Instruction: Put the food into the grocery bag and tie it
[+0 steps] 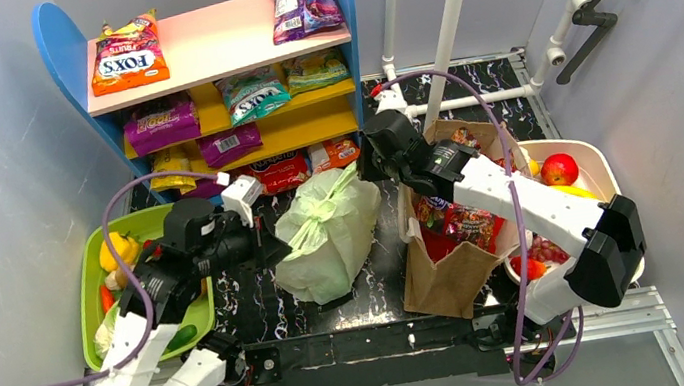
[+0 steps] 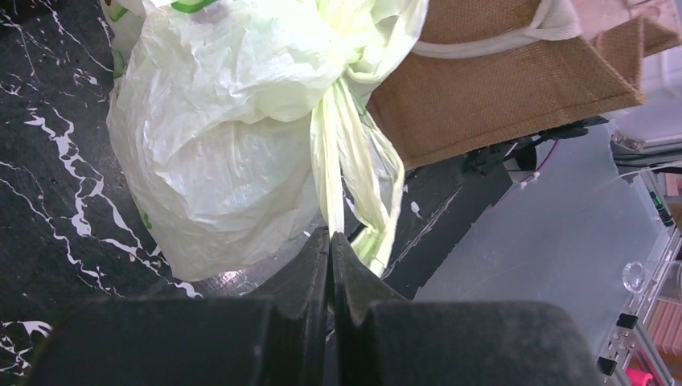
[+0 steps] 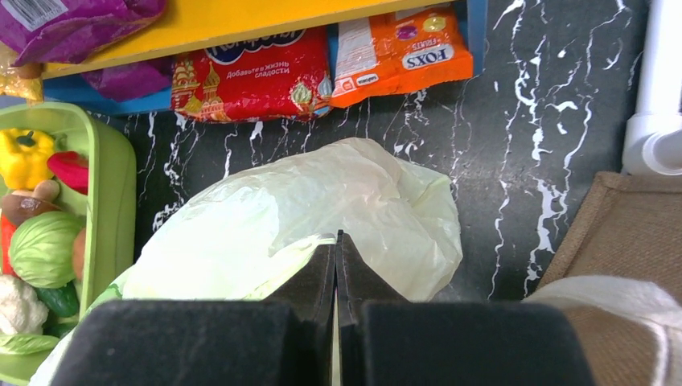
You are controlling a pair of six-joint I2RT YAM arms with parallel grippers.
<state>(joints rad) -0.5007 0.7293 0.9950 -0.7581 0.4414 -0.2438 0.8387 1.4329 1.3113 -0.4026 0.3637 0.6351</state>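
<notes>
Grocery bag knotted on worktop — handles pinched in fully closed left tool and right tool, presumably held apart for tightening.

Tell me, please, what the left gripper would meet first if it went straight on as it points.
Most likely the grocery bag: the left gripper, shut on its handle strip, points at the knotted neck, though depth is unclear.

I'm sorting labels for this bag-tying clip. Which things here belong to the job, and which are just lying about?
Job: grocery bag, gathered at its neck; left gripper and right gripper, each shut on its plastic.
Lying about: brown bag; snack shelf; white fruit bowl; green vegetable tray.
</notes>
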